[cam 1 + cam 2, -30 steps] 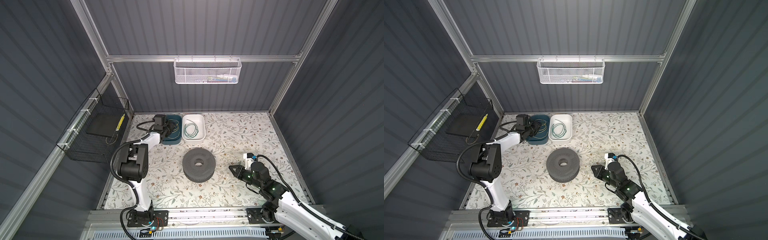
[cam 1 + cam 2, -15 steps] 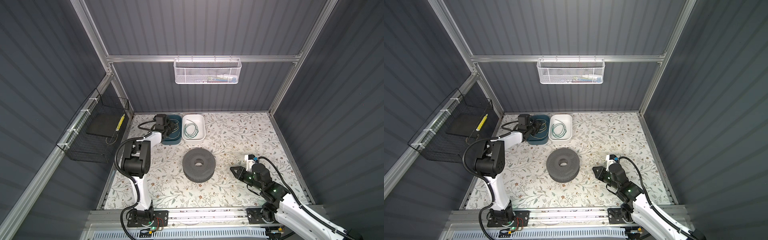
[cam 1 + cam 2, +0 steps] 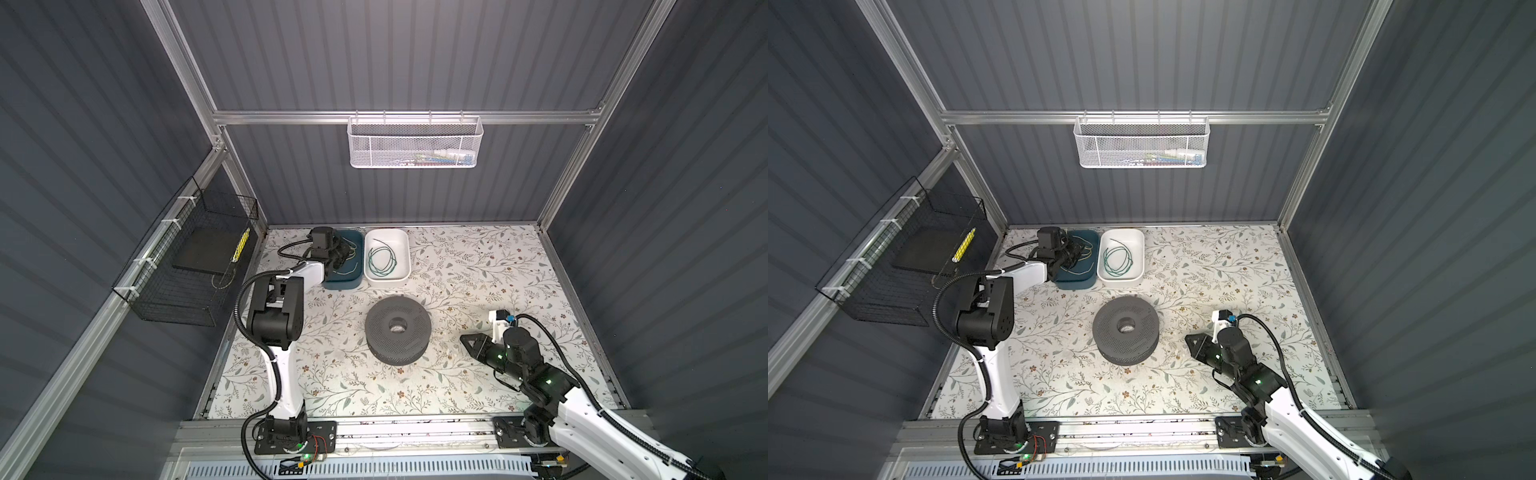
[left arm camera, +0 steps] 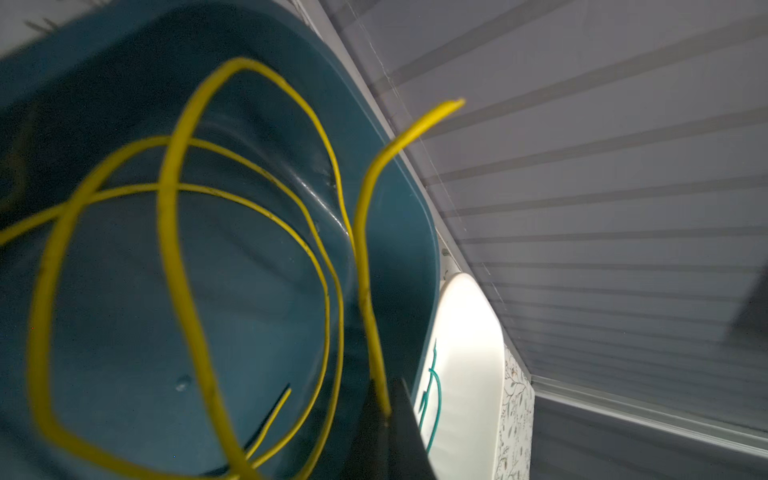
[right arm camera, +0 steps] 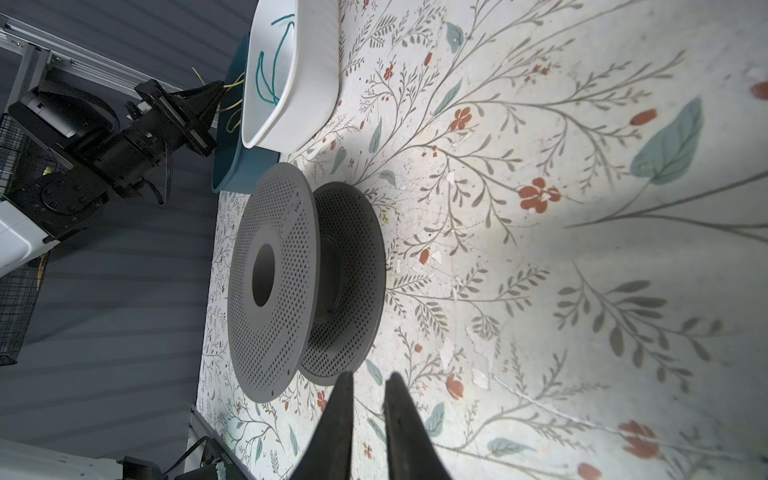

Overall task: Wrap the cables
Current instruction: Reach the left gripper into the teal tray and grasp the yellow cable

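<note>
Grip first: my L gripper (image 4: 387, 399) is pinching the yellow cable (image 4: 365, 291) w/ both jaws closed right onto it, a bit back from its free tip, which is sticking up past the rim of the teal bin (image 4: 399, 249). The rest of that wire is lying in loose loops inside the bin. I'm judging it as v. light, thin and springy: it's keeping its coil shape, so it's prob going to whip or tangle if I'm pulling fast, and the smooth insulation is likely to be sliding thru the pads unless I'm squeezing firmly. Holding near the end seems right to me, since that's the bit I'm needing to anchor on the grey perforated spool (image 5: 286, 208), which is sitting flat mid-table, just in front of the bins. The green cable (image 4: 438, 386) is waiting coiled in the white bin (image 4: 465, 353) just beside the teal one; same feel, I'm guessing. My R gripper (image 5: 370, 378) is hovering near the spool, jaws a little apart, gripping nothing. Re writing: I'm not finding any brand or label I can read; one small mark on the spool flange is too tiny to make out.
</note>
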Robot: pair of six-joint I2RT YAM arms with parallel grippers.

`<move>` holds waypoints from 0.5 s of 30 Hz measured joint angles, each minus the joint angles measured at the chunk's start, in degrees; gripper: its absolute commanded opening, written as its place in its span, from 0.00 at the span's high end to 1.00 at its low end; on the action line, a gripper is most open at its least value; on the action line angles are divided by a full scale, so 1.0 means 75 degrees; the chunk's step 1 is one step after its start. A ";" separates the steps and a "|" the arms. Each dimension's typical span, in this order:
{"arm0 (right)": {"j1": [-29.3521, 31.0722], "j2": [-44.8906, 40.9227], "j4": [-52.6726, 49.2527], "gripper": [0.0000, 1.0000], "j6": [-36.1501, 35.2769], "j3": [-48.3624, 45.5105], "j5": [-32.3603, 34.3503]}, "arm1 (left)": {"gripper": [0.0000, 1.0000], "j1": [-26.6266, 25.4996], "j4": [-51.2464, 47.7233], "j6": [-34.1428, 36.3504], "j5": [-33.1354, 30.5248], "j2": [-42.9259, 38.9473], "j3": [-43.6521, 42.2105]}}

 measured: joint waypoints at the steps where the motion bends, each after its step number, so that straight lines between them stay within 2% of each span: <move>1: -0.0003 0.0000 -0.0003 0.82 0.0000 0.0000 0.0000 | 1.00 0.0003 0.0015 0.0000 0.0035 0.0000 0.0000; 3: -0.0015 0.0000 0.0000 0.82 -0.0003 0.0000 0.0000 | 0.99 0.0003 0.0023 0.0003 0.0087 0.0000 0.0000; 5: -0.0015 0.0009 0.0000 0.82 -0.0003 0.0000 0.0000 | 0.92 0.0003 0.0055 0.0006 0.0137 -0.0009 0.0000; 6: -0.0023 0.0020 0.0003 0.81 -0.0003 0.0000 0.0000 | 0.82 0.0003 0.0055 0.0015 0.0181 -0.0023 0.0000; 7: -0.0029 0.0035 0.0006 0.81 -0.0006 0.0000 0.0000 | 0.68 0.0003 0.0058 0.0020 0.0204 -0.0038 0.0000; 10: -0.0029 0.0105 0.0017 0.79 -0.0006 0.0000 0.0000 | 0.52 0.0003 0.0052 0.0093 0.0283 -0.0114 0.0000; 12: -0.0029 0.0154 0.0041 0.78 -0.0006 0.0000 0.0000 | 0.47 0.0003 0.0044 0.0154 0.0303 -0.0181 0.0000; 15: -0.0029 0.0181 0.0073 0.78 -0.0006 0.0000 0.0000 | 0.45 0.0035 0.0050 0.0213 0.0294 -0.0265 0.0000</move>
